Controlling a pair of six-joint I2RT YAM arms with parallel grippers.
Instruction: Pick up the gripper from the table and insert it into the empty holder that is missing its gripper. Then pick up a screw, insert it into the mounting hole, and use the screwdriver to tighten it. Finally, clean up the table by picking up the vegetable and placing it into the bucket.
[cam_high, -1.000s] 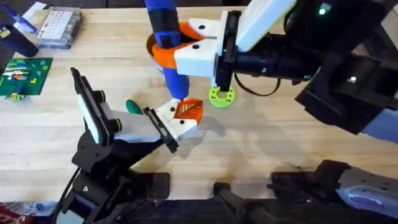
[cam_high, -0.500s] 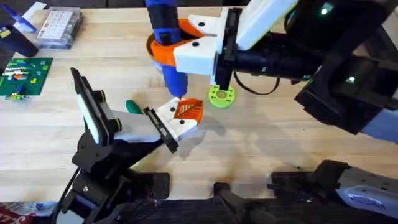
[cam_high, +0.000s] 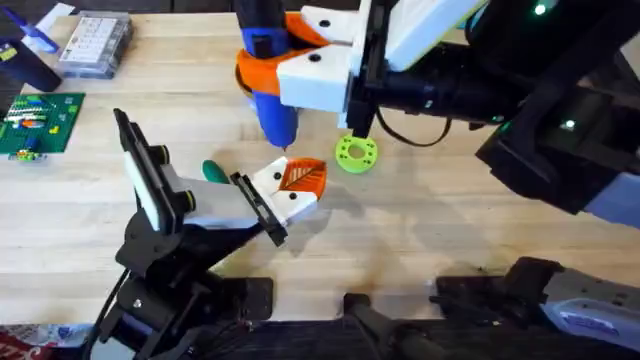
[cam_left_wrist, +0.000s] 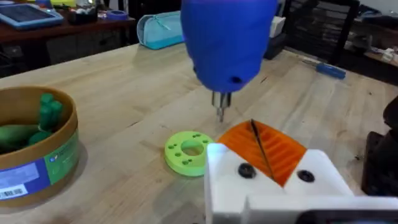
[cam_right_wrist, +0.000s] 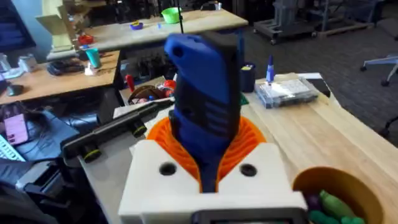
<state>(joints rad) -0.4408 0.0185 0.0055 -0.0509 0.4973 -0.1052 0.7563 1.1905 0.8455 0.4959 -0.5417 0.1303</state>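
Overhead view has the right gripper clamping the screwdriver, tip hovering at 12 o'clock above the gripper seated on the holder, so I'd guess we're at tightening and next it needs lowering onto the screw; the left one's shut.

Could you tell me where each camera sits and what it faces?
Overhead: above the arm bases, looking down on the table; both arms show.
Left wrist: low by the gripper, facing the screwdriver tip.
Right wrist: behind the right gripper clamping the screwdriver, facing across the table.
Shared: the screwdriver and bucket.
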